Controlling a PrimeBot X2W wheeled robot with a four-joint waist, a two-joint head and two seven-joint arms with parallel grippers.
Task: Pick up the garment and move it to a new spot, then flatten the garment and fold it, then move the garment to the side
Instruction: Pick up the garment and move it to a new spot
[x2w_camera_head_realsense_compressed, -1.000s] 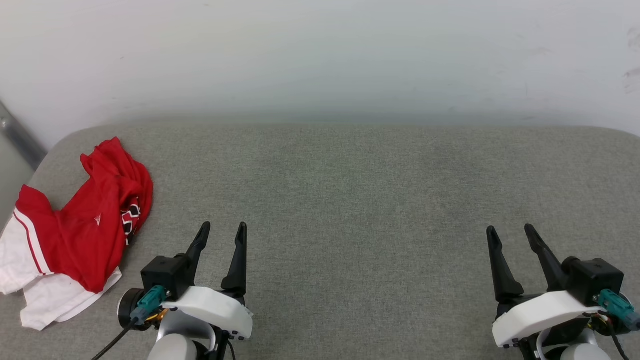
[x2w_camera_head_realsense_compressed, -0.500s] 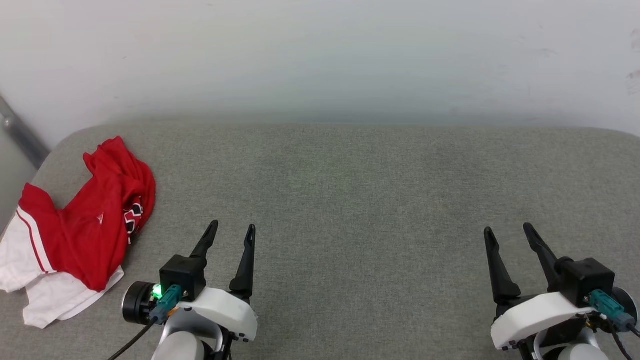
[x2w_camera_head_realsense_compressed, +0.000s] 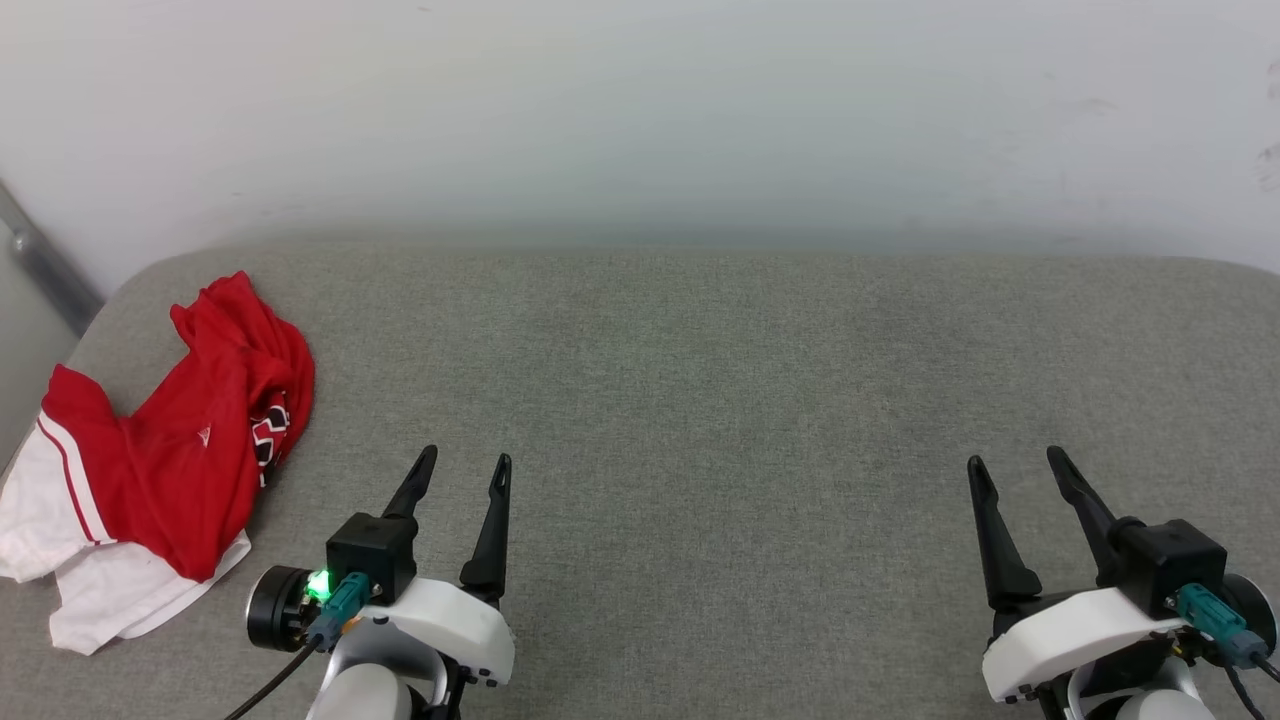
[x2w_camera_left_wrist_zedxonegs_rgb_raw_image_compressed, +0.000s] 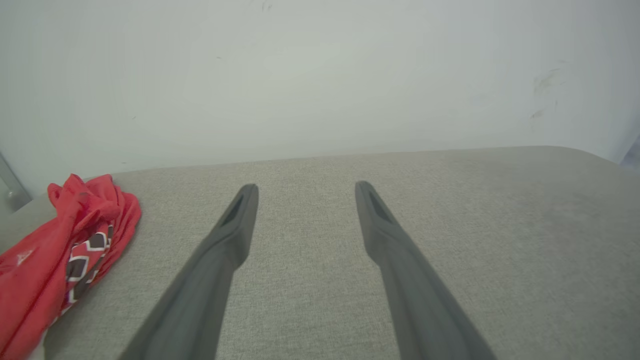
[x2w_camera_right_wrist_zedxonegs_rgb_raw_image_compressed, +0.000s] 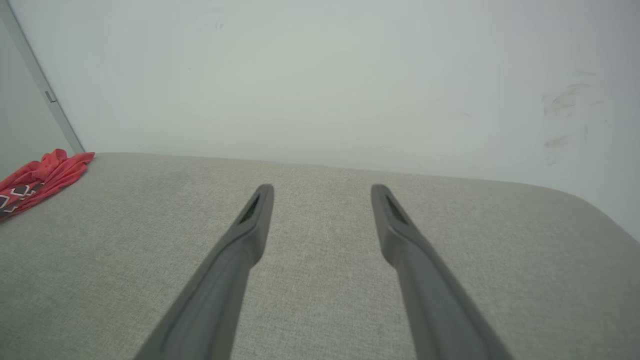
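Red garment (x2w_camera_head_realsense_compressed: 170, 460) with white sleeves and black-white lettering; grey woven surface (x2w_camera_head_realsense_compressed: 720, 400).

Grey fabric cushion (x2w_camera_head_realsense_compressed: 700, 400), plain scuffed white wall (x2w_camera_head_realsense_compressed: 640, 110), even light

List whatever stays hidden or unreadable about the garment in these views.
- Head view: the garment lies crumpled. Its own folds hide most of the black lettering, so it cannot be read.
- Left wrist view: the left and bottom edges cut the garment off, and only a strip of lettering shows.
- Right wrist view: it is small and far off, cut by the left edge.
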